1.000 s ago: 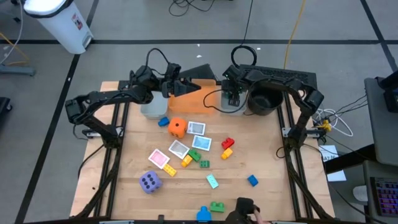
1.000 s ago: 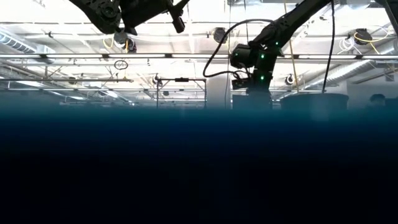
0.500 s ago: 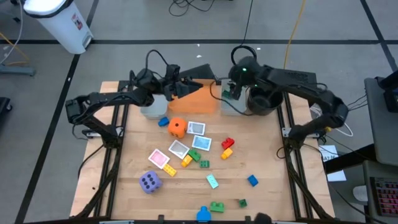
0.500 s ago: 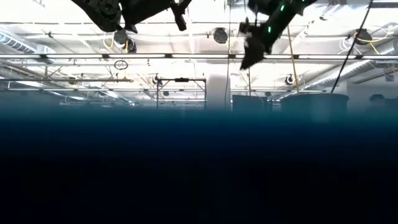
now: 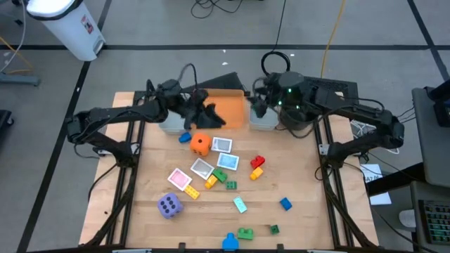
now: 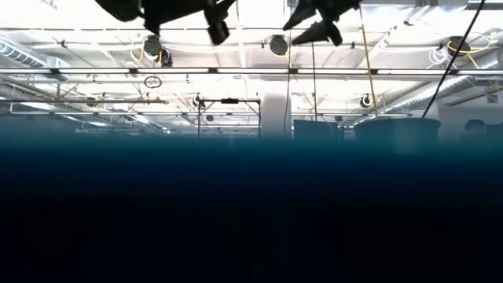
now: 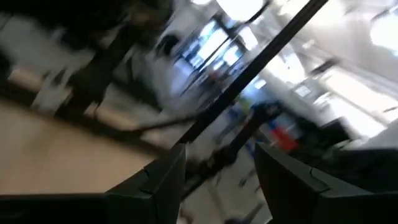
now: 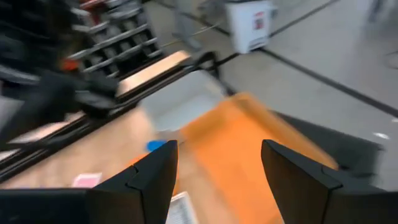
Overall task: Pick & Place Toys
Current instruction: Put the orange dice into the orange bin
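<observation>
The toys lie loose on the wooden table: an orange die [image 5: 201,144], a purple die [image 5: 169,205], several picture cards such as one [image 5: 228,161], and several small bricks such as a red one [image 5: 257,161]. My left gripper [image 5: 211,112] hovers open over the near left part of the orange bin [image 5: 230,107]; its wrist view shows nothing between the fingers [image 7: 217,168]. My right gripper [image 5: 259,105] hangs open, high above the right grey bin [image 5: 264,121], pointing toward the orange bin [image 8: 249,143]. Both grippers show at the top of the low view, left [image 6: 216,23] and right [image 6: 314,20].
A second grey bin [image 5: 171,125] stands left of the orange one, and a black round bowl [image 5: 299,116] sits at the far right. Bricks [image 5: 245,232] lie close to the table's near edge. Bare wood lies at the table's left and right sides.
My right gripper has risen high out of the right grey bin and tipped from pointing down to nearly level, facing the orange bin. My left gripper has swung a little toward the near edge. A person's hand at the near edge has withdrawn, leaving a small green brick there.
</observation>
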